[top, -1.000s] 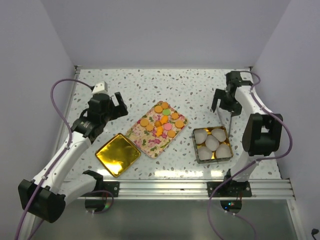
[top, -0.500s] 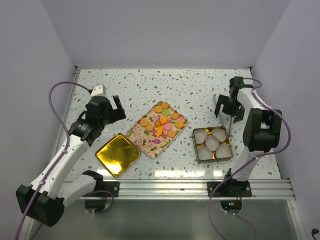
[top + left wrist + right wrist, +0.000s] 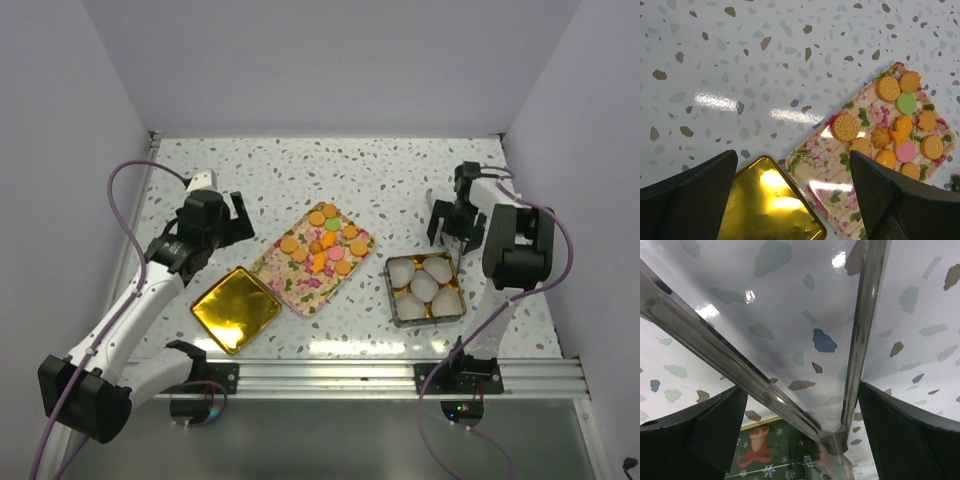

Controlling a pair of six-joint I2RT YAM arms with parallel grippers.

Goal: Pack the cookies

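On the speckled table (image 3: 400, 170), all the cookies (image 3: 325, 243) lie on the flowered tray (image 3: 290, 280) in the middle. None sits in the tin (image 3: 392, 300) of white paper cups (image 3: 424, 285), so packing looks wholly undone. The left gripper (image 3: 236, 215) hovers spread wide beyond the gold tray (image 3: 235, 310). The right gripper (image 3: 448, 238), also spread, hangs low at the tin's far edge (shiny metal fills its camera).

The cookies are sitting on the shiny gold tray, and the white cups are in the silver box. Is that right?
Not quite. The cookies sit on the flowery tray, not on the gold tray beside it. The top view shows this, and the left wrist view does too. The white cups are in the silver box, as you said.
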